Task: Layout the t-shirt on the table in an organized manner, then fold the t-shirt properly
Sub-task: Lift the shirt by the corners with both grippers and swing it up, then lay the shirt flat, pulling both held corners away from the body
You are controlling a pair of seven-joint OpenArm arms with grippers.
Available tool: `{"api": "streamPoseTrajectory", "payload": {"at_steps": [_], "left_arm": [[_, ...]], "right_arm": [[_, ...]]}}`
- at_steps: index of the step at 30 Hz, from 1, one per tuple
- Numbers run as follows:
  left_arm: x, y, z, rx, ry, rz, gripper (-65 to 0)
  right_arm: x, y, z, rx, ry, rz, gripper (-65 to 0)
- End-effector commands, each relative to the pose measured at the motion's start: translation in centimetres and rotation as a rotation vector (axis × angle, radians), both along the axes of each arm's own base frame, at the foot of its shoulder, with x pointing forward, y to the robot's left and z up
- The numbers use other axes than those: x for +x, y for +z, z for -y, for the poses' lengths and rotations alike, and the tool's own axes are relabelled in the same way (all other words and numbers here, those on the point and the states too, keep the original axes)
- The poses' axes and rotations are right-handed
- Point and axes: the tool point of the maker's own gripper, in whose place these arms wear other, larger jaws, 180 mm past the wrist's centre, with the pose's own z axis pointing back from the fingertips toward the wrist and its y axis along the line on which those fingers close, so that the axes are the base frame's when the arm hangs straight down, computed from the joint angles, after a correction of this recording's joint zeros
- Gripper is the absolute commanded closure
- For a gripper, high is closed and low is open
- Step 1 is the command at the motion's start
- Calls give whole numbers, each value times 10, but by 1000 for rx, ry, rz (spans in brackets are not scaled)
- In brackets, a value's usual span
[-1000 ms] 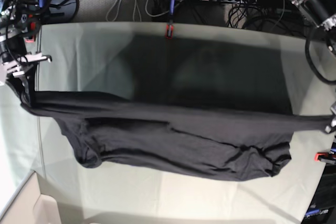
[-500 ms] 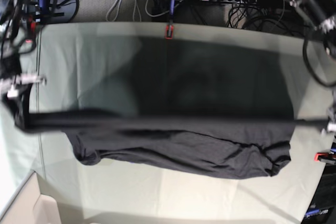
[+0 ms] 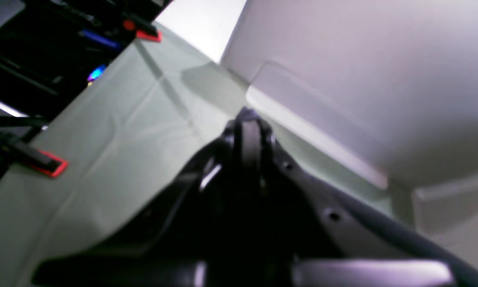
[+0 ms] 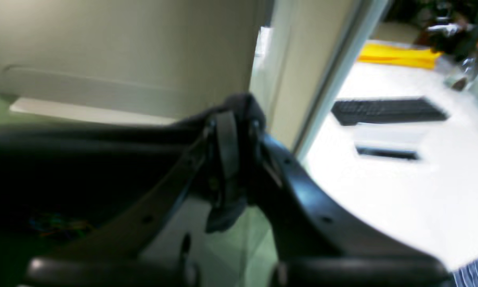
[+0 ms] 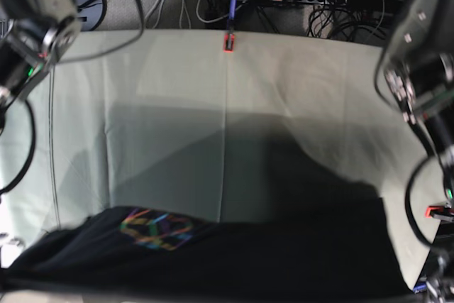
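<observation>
Base view: t-shirt (image 5: 234, 260) hangs stretched across the near edge of the surface (image 5: 227, 97), rainbow print facing the camera, most of the cloth-covered top bare. Step judged: layout, mid-spread, not yet folding. Right wrist view: right fingers (image 4: 231, 131) pressed together on a pinch of dark fabric. Left wrist view: left fingers (image 3: 249, 131) together, dark material between them, likely a shirt corner; blur prevents certainty. Next move calls for lowering both corners evenly, keeping tension so it lands flat.
</observation>
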Motion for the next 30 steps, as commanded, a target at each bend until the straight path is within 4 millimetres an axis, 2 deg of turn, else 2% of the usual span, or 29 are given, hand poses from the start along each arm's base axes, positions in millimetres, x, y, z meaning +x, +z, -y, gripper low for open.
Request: {"api": "streamPoseTrajectory", "payload": {"at_steps": [1, 6, 9, 13, 17, 18, 20, 22, 24, 27, 30], "left_arm": [[12, 42, -4, 8, 8, 85, -1], [50, 96, 10, 32, -13, 184, -1], [61, 127, 19, 72, -16, 256, -1], [65, 154, 31, 97, -36, 309, -1], [58, 167, 30, 114, -31, 345, -1], [56, 167, 30, 119, -29, 350, -1], [44, 162, 14, 137, 2, 357, -1], [29, 161, 7, 146, 13, 362, -1], [16, 157, 0, 128, 21, 351, -1], [-4, 138, -9, 114, 34, 313, -1], [-28, 109, -21, 117, 66, 272, -1]], "right_arm": [[4, 43, 9, -25, -9, 108, 0], [21, 97, 23, -36, -14, 192, 0], [26, 113, 25, -24, -11, 224, 0], [24, 126, 29, -33, -18, 247, 0], [22, 122, 31, -30, -23, 242, 0], [21, 113, 34, -28, -29, 223, 0], [13, 104, 38, -23, -36, 217, 0], [1, 101, 30, -56, 0, 223, 0], [-8, 87, 23, -88, 20, 199, 0], [-24, 74, 7, -137, 33, 180, 0], [-46, 52, -4, -172, 28, 144, 0]]}}
